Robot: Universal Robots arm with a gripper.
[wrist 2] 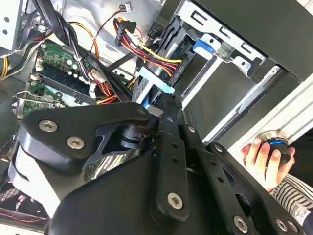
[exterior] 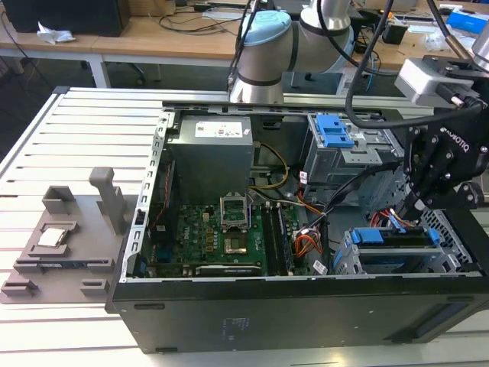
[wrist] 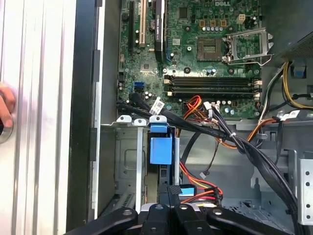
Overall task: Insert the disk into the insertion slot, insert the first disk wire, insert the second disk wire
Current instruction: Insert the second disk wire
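the black gripper (exterior: 419, 200), fingers pressed together, held nothing beside the seated blue-framed silver disk (exterior: 397, 238), likely rigid and heavy

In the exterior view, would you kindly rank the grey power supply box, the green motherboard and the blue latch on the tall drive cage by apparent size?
Largest to smallest, as they look in the exterior view:
1. green motherboard
2. grey power supply box, close to the motherboard in apparent area, so this order is unsure
3. blue latch, clearly the smallest
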